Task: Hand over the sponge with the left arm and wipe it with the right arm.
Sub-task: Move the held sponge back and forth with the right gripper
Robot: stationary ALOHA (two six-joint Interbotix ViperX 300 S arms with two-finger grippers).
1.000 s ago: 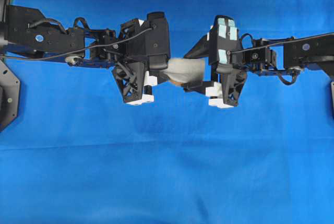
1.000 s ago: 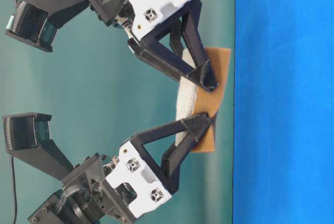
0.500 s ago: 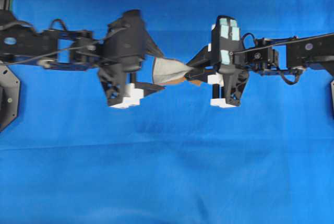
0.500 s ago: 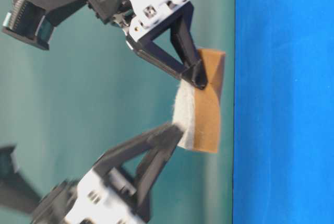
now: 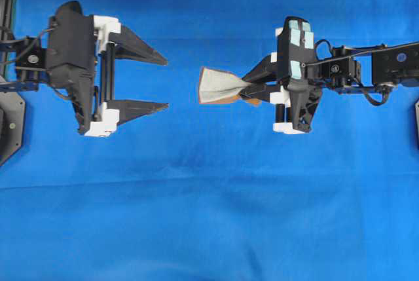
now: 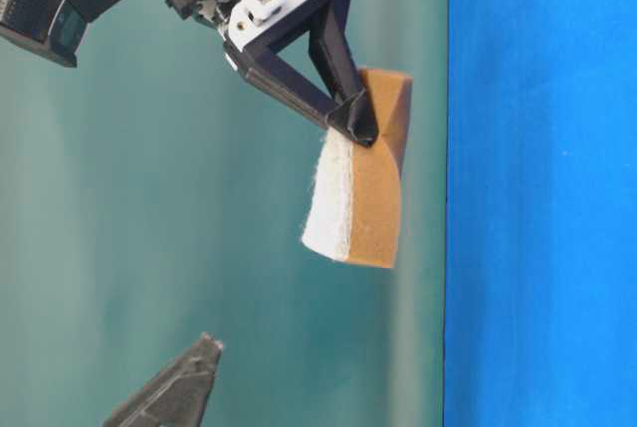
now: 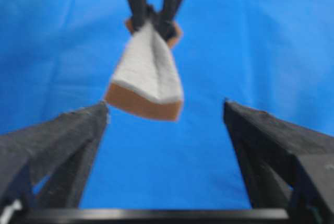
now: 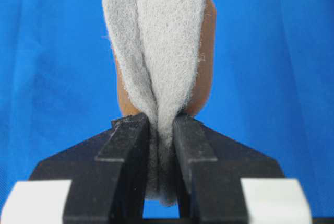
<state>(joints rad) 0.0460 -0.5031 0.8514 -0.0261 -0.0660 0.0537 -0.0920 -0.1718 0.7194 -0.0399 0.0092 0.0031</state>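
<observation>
Two pincers face each other above the blue worktop (image 5: pixel 209 228). Right pincer (image 5: pixel 252 88) is pinching one end of the sponge (image 5: pixel 219 86), folding its grey face; the free end points left. Left pincer (image 5: pixel 160 83) is spread wide, well apart from the sponge, touching nothing.
</observation>
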